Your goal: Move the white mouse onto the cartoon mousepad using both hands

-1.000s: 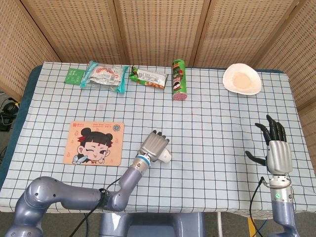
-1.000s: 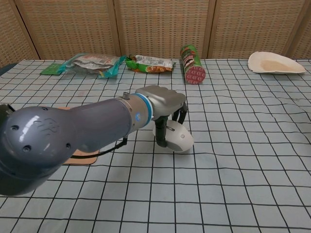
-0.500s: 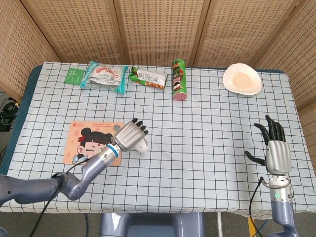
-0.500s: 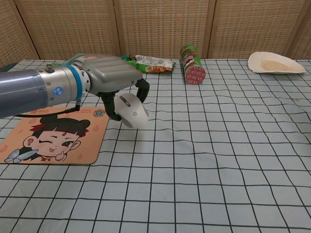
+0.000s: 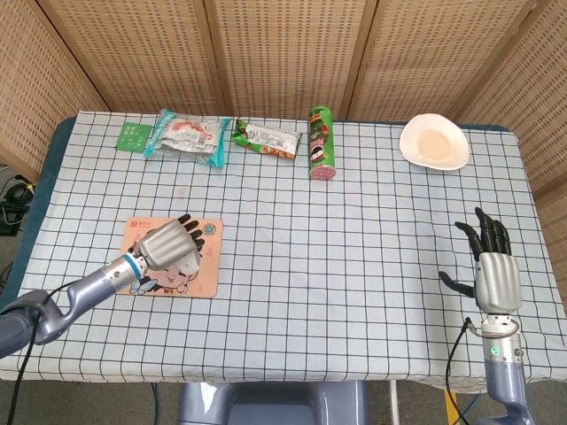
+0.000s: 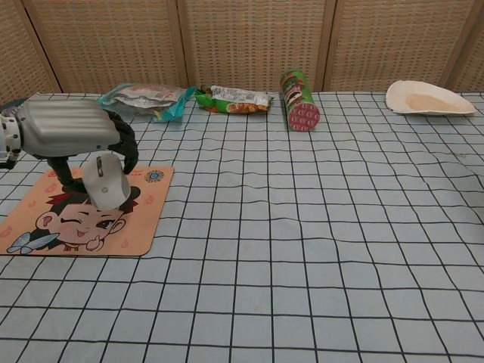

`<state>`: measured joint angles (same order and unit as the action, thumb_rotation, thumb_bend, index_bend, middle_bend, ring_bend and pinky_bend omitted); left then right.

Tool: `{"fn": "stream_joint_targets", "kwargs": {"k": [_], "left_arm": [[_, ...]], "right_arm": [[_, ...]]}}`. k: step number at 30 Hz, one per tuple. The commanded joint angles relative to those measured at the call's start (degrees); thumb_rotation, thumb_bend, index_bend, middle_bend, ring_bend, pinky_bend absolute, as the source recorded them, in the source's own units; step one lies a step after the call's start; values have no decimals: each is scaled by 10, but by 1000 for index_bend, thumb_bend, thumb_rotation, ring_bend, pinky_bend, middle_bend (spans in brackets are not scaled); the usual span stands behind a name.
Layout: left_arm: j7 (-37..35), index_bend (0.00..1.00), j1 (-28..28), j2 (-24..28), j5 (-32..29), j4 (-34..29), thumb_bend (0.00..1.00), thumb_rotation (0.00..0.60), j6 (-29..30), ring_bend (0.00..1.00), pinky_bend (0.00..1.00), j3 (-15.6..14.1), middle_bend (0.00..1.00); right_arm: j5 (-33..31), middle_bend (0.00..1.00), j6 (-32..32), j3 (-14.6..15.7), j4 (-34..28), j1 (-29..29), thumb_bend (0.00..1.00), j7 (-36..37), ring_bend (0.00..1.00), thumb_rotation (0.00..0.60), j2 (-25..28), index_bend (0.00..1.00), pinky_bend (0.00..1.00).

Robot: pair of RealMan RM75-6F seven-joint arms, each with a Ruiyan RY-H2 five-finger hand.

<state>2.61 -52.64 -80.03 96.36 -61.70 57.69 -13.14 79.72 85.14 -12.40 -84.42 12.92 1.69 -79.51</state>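
Over the mousepad [image 6: 136, 227], our left hand [image 6: 68, 128] gripped the mouse [image 6: 104, 184], tail down and seemingly just clear of the print. Our right hand [image 5: 496, 274] waited empty, fingers spread, near the counter [image 5: 372, 266] edge. We judged a level, gentle set-down best.

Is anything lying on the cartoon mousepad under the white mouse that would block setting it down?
Nothing visible does. The left hand holds the white mouse directly over the cartoon mousepad, and the pad's printed surface around it shows no other object. The spot right beneath the mouse is hidden in both views.
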Motion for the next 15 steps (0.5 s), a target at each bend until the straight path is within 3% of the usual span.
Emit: {"fn": "stream_joint_targets", "kwargs": {"k": [1,15], "left_arm": [[-30,574,16,5,40,48,278,600,28,225,240,-28,342],[-95,564,36,-37,148,185,280,600,128,225,240,-65,343]], "right_arm": [[-1,28,-1,0,1,0,181,-1,7,600,-1,236,57],[-7,28,-2,-4,5,1,181,-2,7,600,-2,236,52]]}}
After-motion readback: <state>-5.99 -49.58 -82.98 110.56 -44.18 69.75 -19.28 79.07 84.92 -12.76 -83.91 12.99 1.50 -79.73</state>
